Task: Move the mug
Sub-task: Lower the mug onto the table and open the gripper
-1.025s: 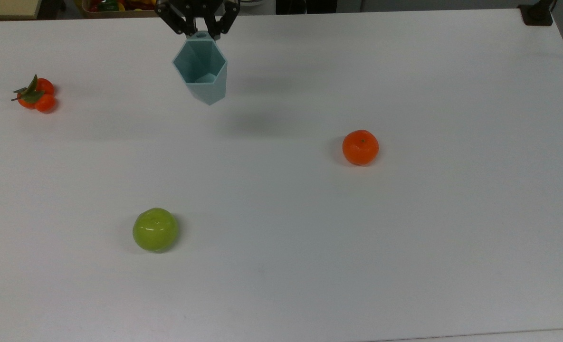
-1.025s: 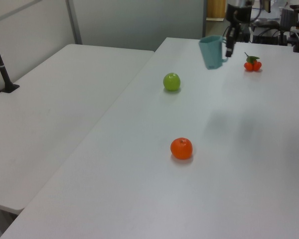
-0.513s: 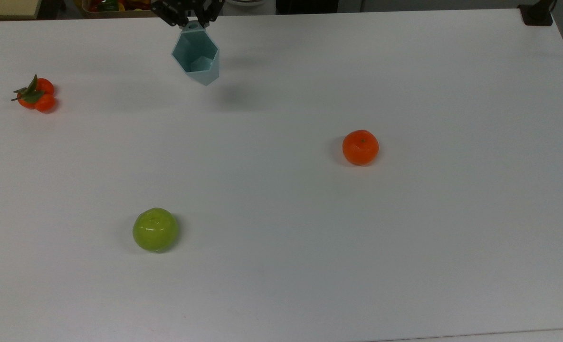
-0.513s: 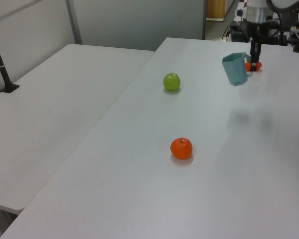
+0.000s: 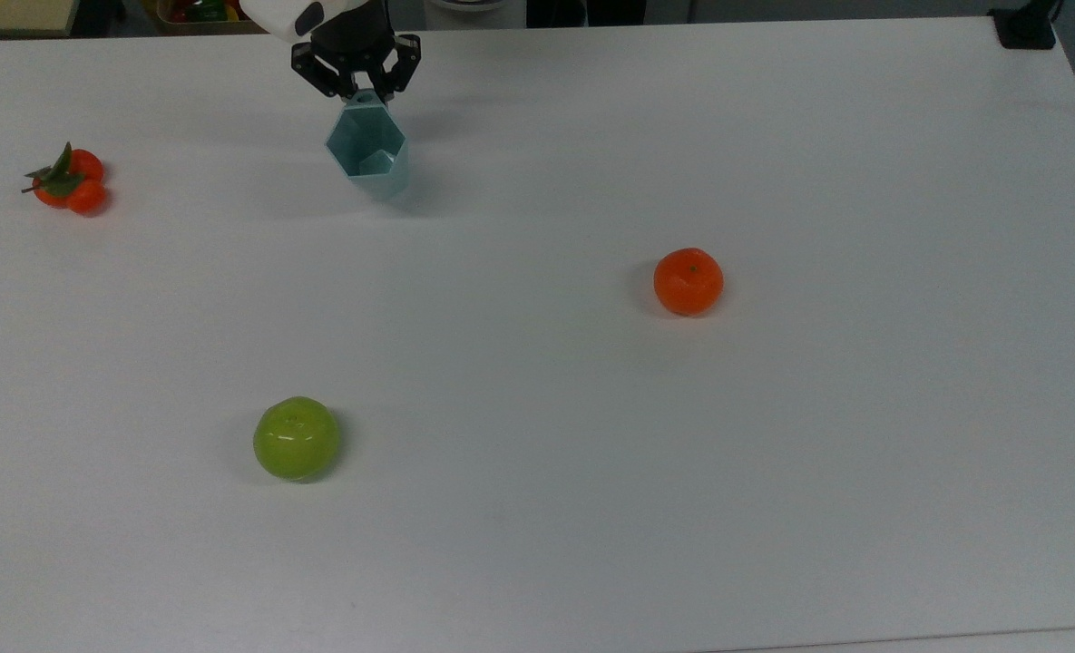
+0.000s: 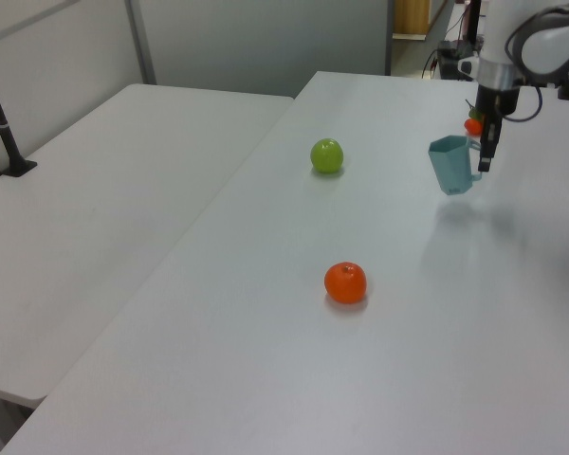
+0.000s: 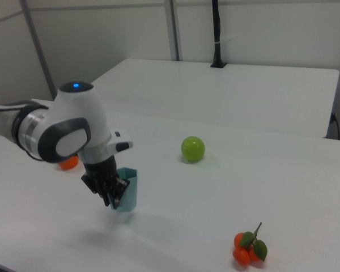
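Note:
The pale teal hexagonal mug (image 5: 368, 157) stands upright near the table's far edge in the top view, at or just above the surface. My gripper (image 5: 361, 91) is shut on the handle on its side. In the left view the mug (image 6: 449, 164) hangs beside the gripper (image 6: 484, 161) at the right. The arm's black fingers cover part of the mug (image 7: 127, 189) in the right view, where the gripper (image 7: 111, 195) grips its near side.
A green apple (image 5: 296, 438) lies toward the front left of the white table (image 5: 773, 453). An orange (image 5: 688, 281) sits right of centre. A small cluster of leafy tangerines (image 5: 68, 180) is at the top view's far left.
The gripper has carried the mug down toward the table; in the top view the mug looks smaller and lower, and the white wrist has come into view.

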